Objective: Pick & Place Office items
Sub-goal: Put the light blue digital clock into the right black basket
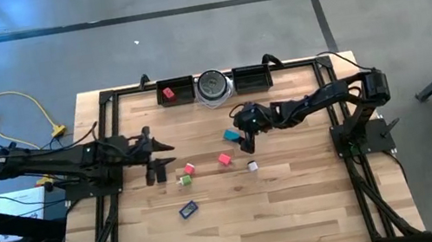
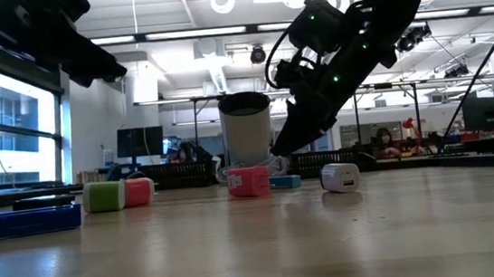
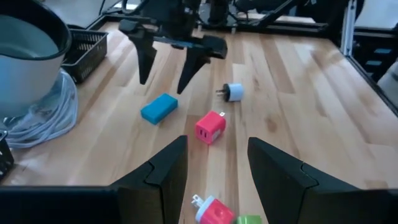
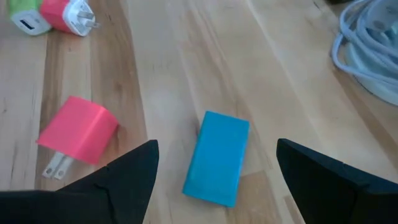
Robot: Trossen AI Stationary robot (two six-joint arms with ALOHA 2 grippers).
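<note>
My right gripper [image 1: 246,141] hangs open just above the teal block [image 4: 217,158], which lies flat on the table; its fingers stand on either side of the block without touching it. A pink block [image 4: 78,130] lies beside the teal one, and a white bit [image 1: 253,166] lies nearer the front. My left gripper [image 1: 160,155] waits open at the table's left, above a red block [image 3: 214,211] and a green cube [image 1: 184,179]. The blue flat piece [image 1: 188,209] lies toward the near edge. Another red block [image 1: 168,94] sits in the left tray. I cannot make out the black bar.
Two black trays [image 1: 251,78] [image 1: 179,83] stand at the far edge with a tall round white container [image 1: 213,86] and a coil of white cable between them. Bare wood lies on the near half of the table. The black frame rails run along both sides.
</note>
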